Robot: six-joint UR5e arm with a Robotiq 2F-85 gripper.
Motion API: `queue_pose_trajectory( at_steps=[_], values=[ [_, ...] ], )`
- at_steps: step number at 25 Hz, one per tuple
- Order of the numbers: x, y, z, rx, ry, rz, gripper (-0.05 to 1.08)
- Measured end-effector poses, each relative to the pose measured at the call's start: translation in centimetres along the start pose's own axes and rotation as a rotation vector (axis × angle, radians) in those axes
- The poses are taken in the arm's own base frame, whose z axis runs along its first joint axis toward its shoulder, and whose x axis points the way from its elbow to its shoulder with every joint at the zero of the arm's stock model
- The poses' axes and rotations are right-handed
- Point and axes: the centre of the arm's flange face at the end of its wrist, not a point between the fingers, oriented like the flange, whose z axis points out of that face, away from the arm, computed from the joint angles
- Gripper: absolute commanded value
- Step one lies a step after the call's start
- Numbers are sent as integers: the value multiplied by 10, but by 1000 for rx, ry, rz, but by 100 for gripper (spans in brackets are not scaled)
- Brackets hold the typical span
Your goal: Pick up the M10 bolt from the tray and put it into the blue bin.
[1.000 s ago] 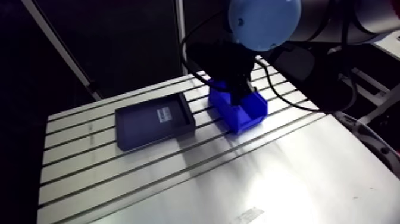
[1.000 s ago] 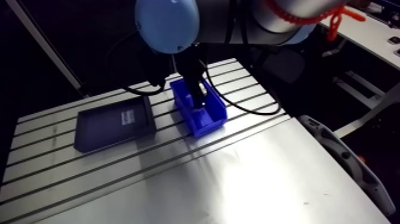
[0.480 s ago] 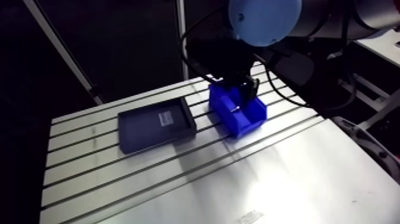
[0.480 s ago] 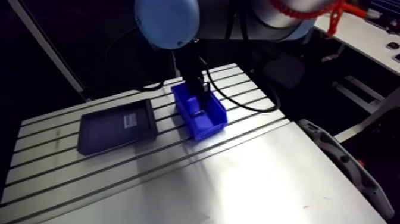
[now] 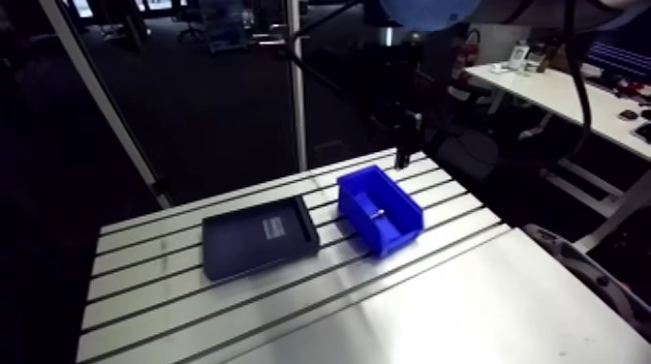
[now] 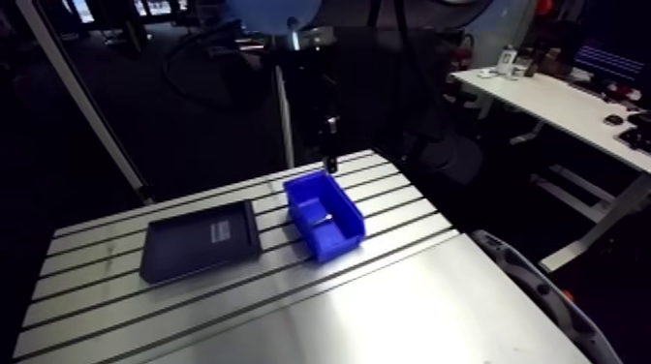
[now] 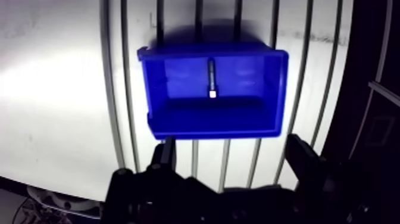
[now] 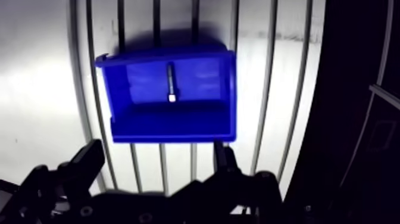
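Bolt lies in bin (tray holds none); gripper wide open, empty, above it. Task looks done.

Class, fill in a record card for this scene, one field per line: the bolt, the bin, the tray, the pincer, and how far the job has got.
bolt: lies flat on the floor of the blue bin, near its middle
blue bin: stands on the slotted table, open top up
tray: dark, flat on the table beside the bin, apart from it; no bolt seen in it
pincer: open, holding nothing, hangs above the bin
job: bolt is in the bin
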Motion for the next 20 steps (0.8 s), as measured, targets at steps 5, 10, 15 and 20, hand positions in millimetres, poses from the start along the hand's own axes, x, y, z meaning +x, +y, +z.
queue_pose_trajectory(
  at_steps=[5, 10, 15, 20],
  values=[
    [-1, -7, -44, 7, 5, 151, 1],
    [16, -1, -83, -20, 4, 465, 1],
    [51, 16, -111, -33, 9, 790, 1],
    [79, 30, -138, -26, 21, 1118, 1]
  ],
)
